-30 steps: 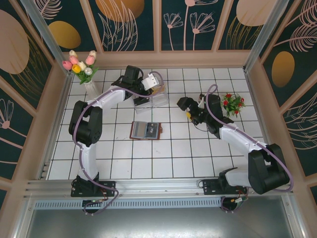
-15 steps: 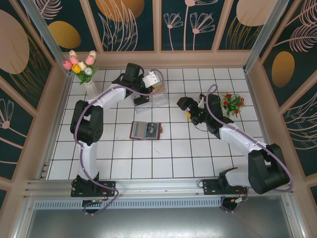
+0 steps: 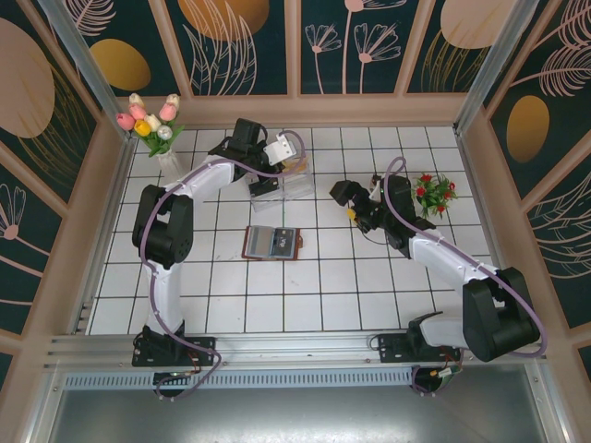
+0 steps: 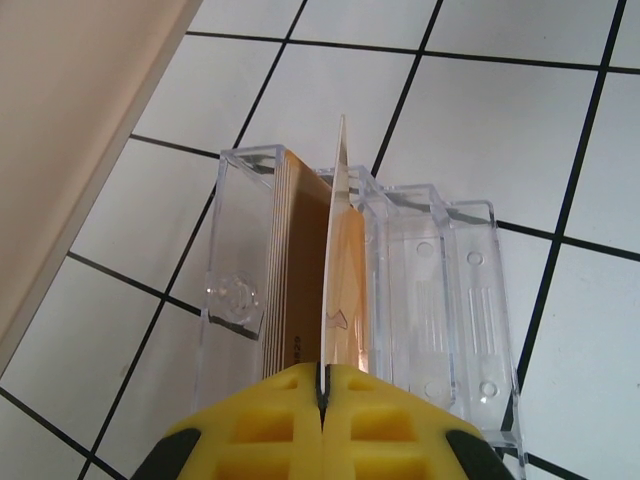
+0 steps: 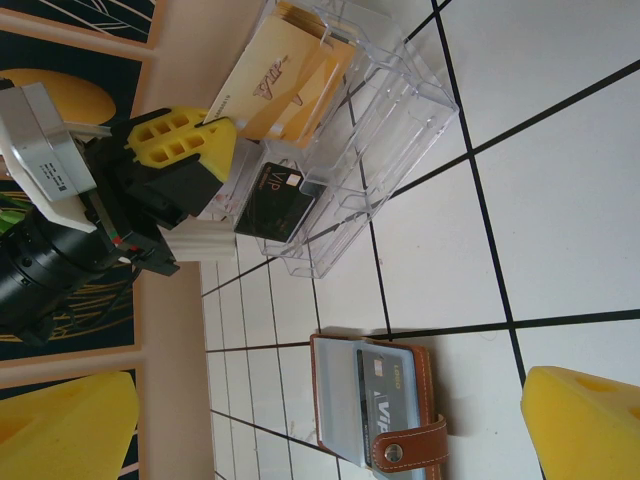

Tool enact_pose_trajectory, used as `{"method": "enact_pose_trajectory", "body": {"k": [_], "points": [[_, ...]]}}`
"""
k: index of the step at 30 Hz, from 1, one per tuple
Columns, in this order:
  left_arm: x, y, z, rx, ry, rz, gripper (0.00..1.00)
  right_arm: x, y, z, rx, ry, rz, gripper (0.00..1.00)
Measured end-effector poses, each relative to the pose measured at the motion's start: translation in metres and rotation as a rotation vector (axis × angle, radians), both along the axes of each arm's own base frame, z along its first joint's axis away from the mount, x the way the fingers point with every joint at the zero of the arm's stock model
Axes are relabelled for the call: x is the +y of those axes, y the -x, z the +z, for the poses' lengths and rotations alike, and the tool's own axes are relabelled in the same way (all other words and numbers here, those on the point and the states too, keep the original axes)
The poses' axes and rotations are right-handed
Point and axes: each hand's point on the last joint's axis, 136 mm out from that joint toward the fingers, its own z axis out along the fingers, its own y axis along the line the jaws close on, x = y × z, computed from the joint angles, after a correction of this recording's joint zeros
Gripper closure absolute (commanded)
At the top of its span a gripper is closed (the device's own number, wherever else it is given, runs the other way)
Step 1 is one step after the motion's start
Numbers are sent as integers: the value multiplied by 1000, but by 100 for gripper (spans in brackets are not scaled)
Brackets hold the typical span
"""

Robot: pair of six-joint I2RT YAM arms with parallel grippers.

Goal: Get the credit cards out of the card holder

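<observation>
I see the left gripper [image 3: 277, 150] up at the clear tray [image 3: 284, 183], far-centre of the table [image 3: 231, 305]; from the top view I can't read its jaws. Left wrist view settles it: yellow pads [image 4: 270, 425] pressed together on 1 thin card [image 4: 337, 230], edge-on and upright, standing in the compartment on that camera's left, right against a stack of tan cards [image 4: 295, 270]. The right gripper [image 3: 345, 196] hangs to the right of the tray, fingers [image 5: 585, 420] spread wide, holding nothing. From above, the card holder [image 3: 271, 243] lies on the tiles on the near side of the tray, apart from it. Right wrist view adds detail: it's open and flat, 1 grey card [image 5: 378, 380] in a pocket, snap strap [image 5: 410, 450] loose. I also see a black VIP card [image 5: 280, 200] at the tray; can't tell which compartment.
</observation>
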Motion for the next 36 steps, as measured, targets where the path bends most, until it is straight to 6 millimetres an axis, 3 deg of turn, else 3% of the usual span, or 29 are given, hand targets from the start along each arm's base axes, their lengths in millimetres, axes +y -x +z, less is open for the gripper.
{"method": "enact_pose_trajectory", "body": {"k": [8, 17, 26, 32, 36], "points": [[0, -1, -7, 14, -2, 4, 97, 0, 0, 0, 0, 0, 1, 1], [3, -6, -6, 21, 10, 52, 76, 3, 1, -1, 2, 0, 7, 1], [3, -9, 1, 28, 49, 80, 72, 3, 0, -4, 7, 2, 8, 1], [12, -7, 42, 19, 160, 224, 59, 11, 5, -4, -2, 14, 29, 1], [34, 8, 81, 13, 295, 408, 40, 26, 10, -3, -15, 60, 58, 4]]}}
